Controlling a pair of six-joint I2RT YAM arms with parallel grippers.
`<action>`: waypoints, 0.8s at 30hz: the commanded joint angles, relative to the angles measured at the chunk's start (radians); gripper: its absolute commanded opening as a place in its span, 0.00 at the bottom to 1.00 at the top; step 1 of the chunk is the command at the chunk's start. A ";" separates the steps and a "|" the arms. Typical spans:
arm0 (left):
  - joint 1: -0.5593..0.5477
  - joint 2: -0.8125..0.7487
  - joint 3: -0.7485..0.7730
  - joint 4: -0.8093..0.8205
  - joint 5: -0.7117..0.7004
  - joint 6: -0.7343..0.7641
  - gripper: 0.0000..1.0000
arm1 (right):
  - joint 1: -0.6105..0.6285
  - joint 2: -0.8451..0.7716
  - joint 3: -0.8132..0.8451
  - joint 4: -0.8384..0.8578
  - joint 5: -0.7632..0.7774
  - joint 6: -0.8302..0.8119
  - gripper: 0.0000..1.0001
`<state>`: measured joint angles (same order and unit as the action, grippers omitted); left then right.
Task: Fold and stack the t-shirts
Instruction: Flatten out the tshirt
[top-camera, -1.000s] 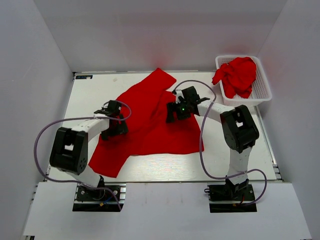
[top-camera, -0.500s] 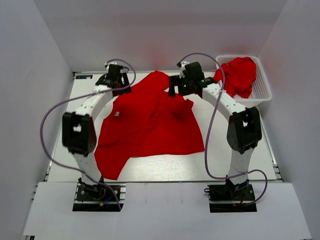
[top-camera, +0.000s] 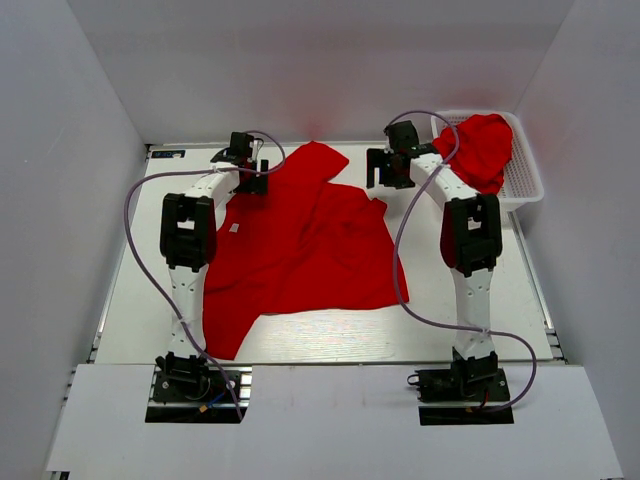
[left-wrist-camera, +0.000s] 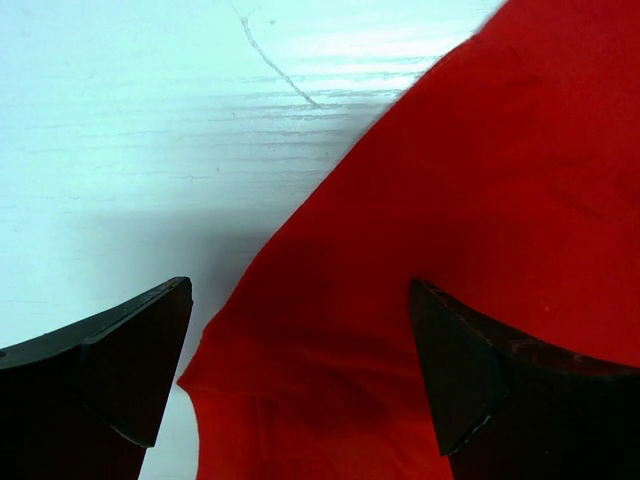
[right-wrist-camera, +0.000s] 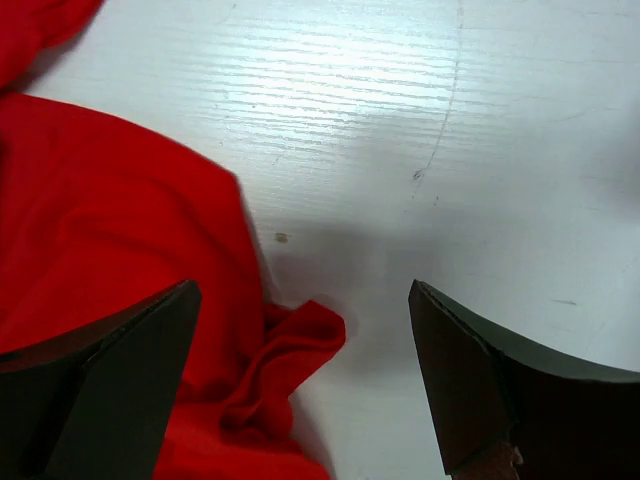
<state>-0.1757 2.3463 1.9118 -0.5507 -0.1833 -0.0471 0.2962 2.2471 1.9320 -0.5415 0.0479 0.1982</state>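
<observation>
A bright red t-shirt (top-camera: 300, 240) lies spread and partly folded over on the white table (top-camera: 470, 320), its white neck tag (top-camera: 233, 228) showing at the left. My left gripper (top-camera: 256, 182) is open and empty over the shirt's far left edge (left-wrist-camera: 330, 330). My right gripper (top-camera: 387, 180) is open and empty just beyond the shirt's far right corner; a crumpled corner of cloth (right-wrist-camera: 280, 370) lies between and below its fingers. More red shirts (top-camera: 480, 150) are heaped in the white basket (top-camera: 525, 185).
The white lattice basket stands at the far right corner, close behind the right arm. White walls enclose the table on three sides. Purple cables loop from both arms. Bare table shows in the right wrist view (right-wrist-camera: 450, 150) and the left wrist view (left-wrist-camera: 150, 150).
Both arms have stretched toward the far edge of the table. The left gripper moved forward to the shirt's far left edge; the right gripper moved right, off the shirt. The shirt lies about as spread out as before.
</observation>
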 joint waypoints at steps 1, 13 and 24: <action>-0.001 -0.036 0.006 0.029 0.010 0.069 1.00 | 0.004 0.034 0.058 -0.029 -0.036 -0.046 0.90; -0.001 0.030 -0.023 0.014 0.017 0.059 0.73 | 0.018 0.124 0.042 -0.029 -0.057 -0.075 0.85; 0.050 0.035 -0.068 0.027 0.009 -0.052 0.00 | 0.017 0.098 -0.007 0.049 0.015 -0.080 0.00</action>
<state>-0.1658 2.3642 1.8999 -0.4980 -0.1368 -0.0547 0.3130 2.3592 1.9450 -0.5385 0.0242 0.1272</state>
